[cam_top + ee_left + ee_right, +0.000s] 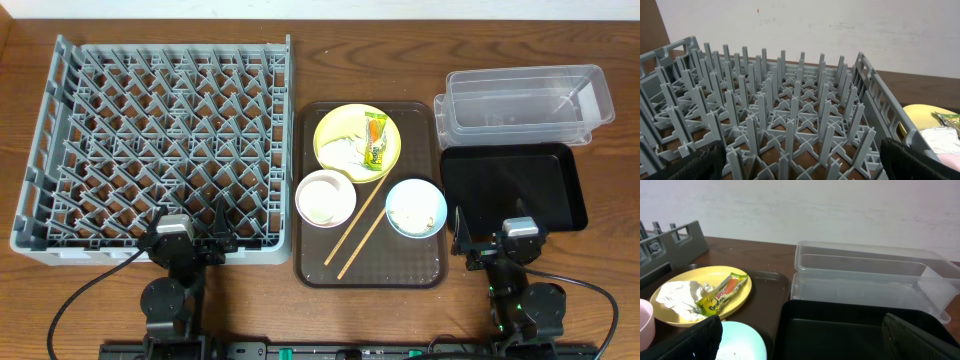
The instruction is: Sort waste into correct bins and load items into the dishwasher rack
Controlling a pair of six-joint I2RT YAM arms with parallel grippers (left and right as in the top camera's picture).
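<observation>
The grey dishwasher rack (160,140) fills the left; it also shows in the left wrist view (790,115). On the brown tray (425,270) sit a yellow plate (335,128) with the orange-and-green wrapper (375,140) and white tissue (343,150), a light blue bowl (416,208) with rice scraps, and two chopsticks (358,232). The clear tub (525,103) and black tray (510,185) lie at the right. My left gripper (208,232) is open at the rack's near edge. My right gripper (475,235) is open at the black tray's near edge (850,330). The small cup is on the tray too.
The right wrist view shows the plate (670,315) with wrapper (722,292) and tissue (677,297), the blue bowl's rim (742,342) and the clear tub (865,277). Both arm bases stand at the table's front edge.
</observation>
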